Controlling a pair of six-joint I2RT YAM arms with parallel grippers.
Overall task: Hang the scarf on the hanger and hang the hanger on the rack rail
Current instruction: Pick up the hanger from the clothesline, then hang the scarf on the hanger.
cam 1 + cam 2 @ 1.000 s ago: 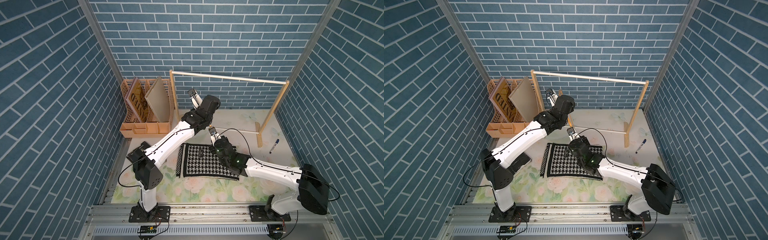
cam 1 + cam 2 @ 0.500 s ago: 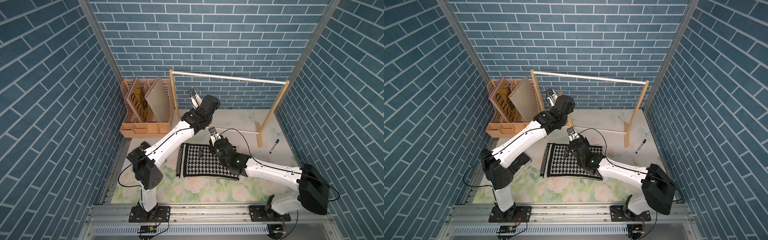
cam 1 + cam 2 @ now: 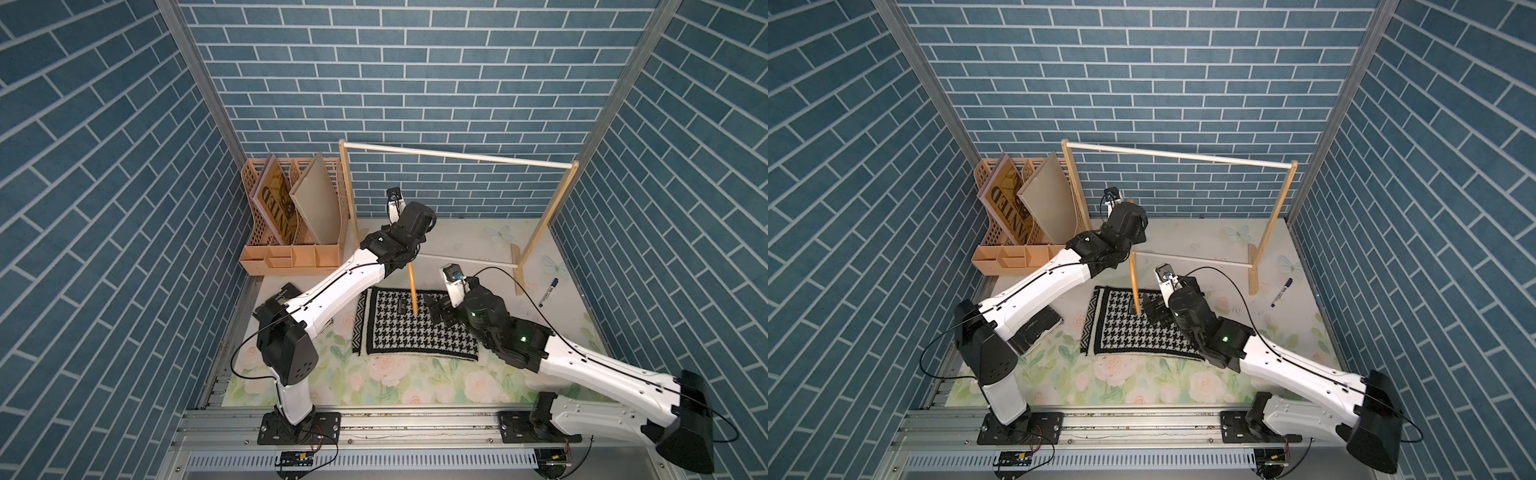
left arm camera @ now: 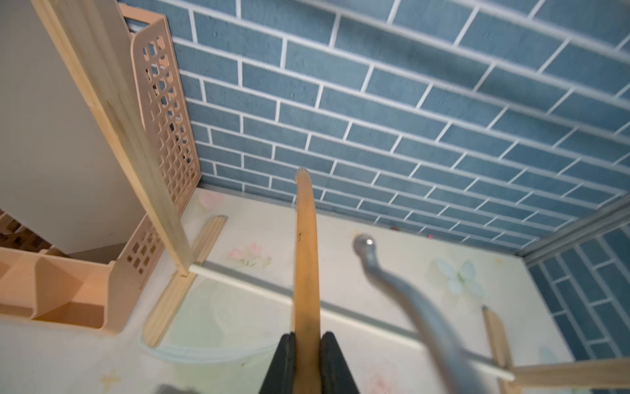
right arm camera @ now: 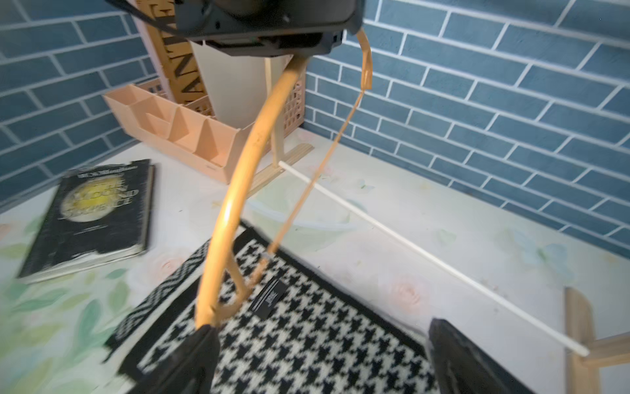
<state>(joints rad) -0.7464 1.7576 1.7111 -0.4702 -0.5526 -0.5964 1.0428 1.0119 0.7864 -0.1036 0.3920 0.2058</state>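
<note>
One black-and-white houndstooth knit scarf (image 3: 415, 328) lies flat on your floral tabletop (image 3: 415, 386), with its zigzag band toward the left arm's side and a small dark label near the far edge. The slim curved light-wood hanger (image 3: 412, 291) is in the air above it, steeply tilted. Its lower tip sits over the scarf by the label; it doesn't touch. Left gripper (image 4: 305, 341): jaws pressed onto the hanger's wooden arm. Right gripper (image 5: 320, 325): jaws spread wide well above the scarf, one finger (image 5: 189, 358) right at the hanger's lower end. A tall wooden rail rack (image 3: 457, 156) stands behind. A peach file organizer (image 3: 291, 257) sits by the rack's post on the left arm's side. A black book (image 5: 92, 211) lies near the scarf's banded end. A blue pen (image 3: 548, 291) lies by the opposite post.
</note>
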